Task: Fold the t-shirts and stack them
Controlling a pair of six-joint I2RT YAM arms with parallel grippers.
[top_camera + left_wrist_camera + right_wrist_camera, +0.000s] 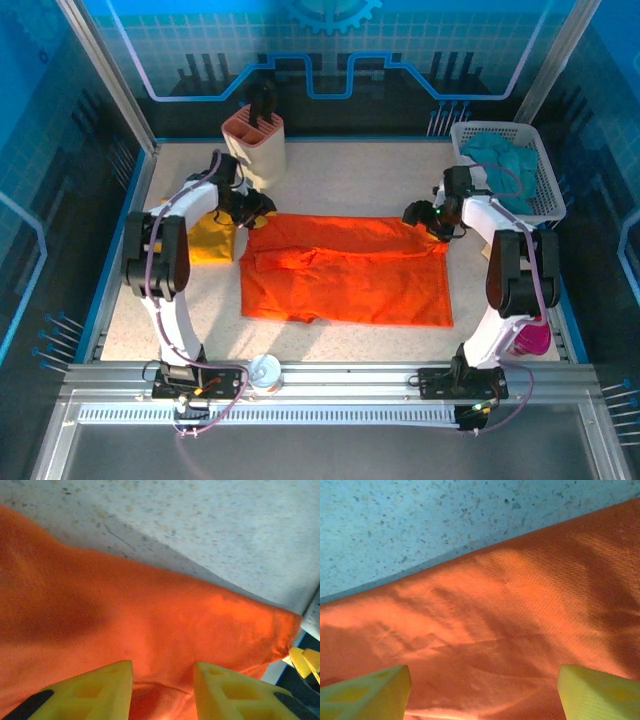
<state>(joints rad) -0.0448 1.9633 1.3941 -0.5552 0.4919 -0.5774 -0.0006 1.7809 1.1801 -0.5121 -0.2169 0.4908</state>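
Two t-shirts lie on the table (340, 175). The orange-red t-shirt (345, 270) is spread flat at the centre, its long axis running left to right. The mustard-yellow t-shirt (208, 243) sits just beside it on the left. The left gripper (252, 208) is over the orange shirt's far-left corner, jaws partly spread and pinching nothing. The right gripper (418, 214) is over the far-right corner, jaws spread wide. From both grippers, the cloth stretches toward the near side.

Top overhead; wrists close, sharing orange t-shirt (345, 270).
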